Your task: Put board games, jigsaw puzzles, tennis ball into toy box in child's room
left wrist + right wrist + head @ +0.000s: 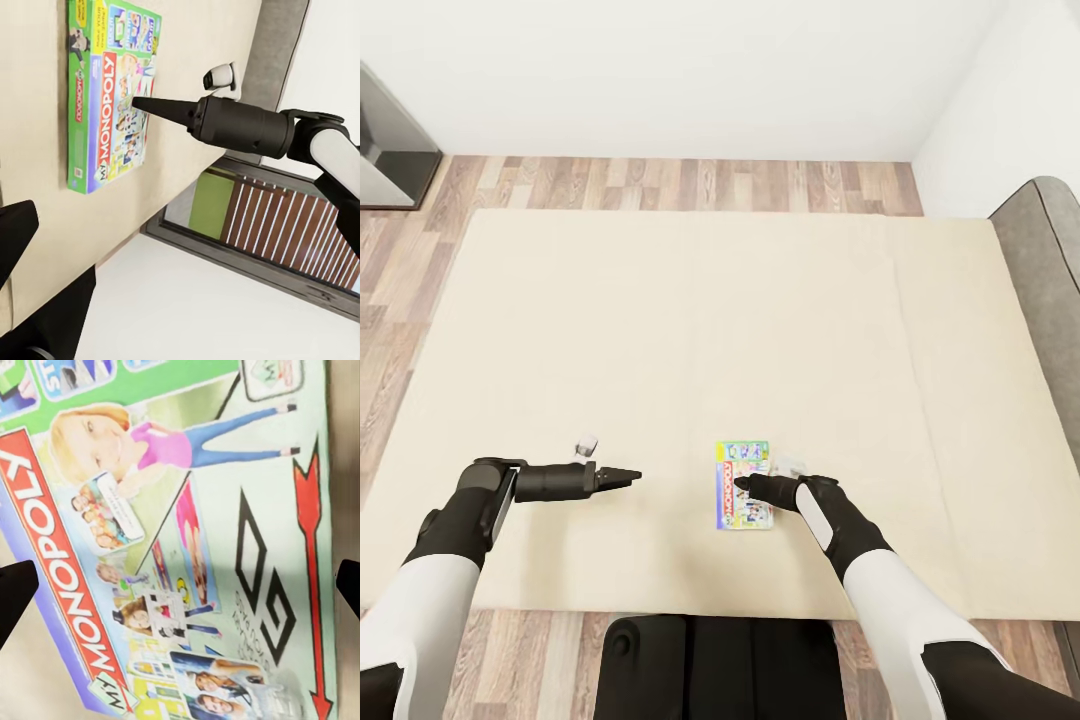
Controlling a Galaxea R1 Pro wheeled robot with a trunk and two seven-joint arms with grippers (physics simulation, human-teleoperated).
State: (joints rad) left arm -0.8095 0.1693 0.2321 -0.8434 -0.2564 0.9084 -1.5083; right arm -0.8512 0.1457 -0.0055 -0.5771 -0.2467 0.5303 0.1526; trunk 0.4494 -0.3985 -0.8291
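1. A slip or skid of the flat board game is judged likely: a thin box lying flush on the soft bed offers little edge.
2. The right gripper, fingers spread, hovers over the box; the left gripper, at its 9 o'clock, has its fingers spread too.
3. The lid is printed green, with a red "MONOPOLY" band.
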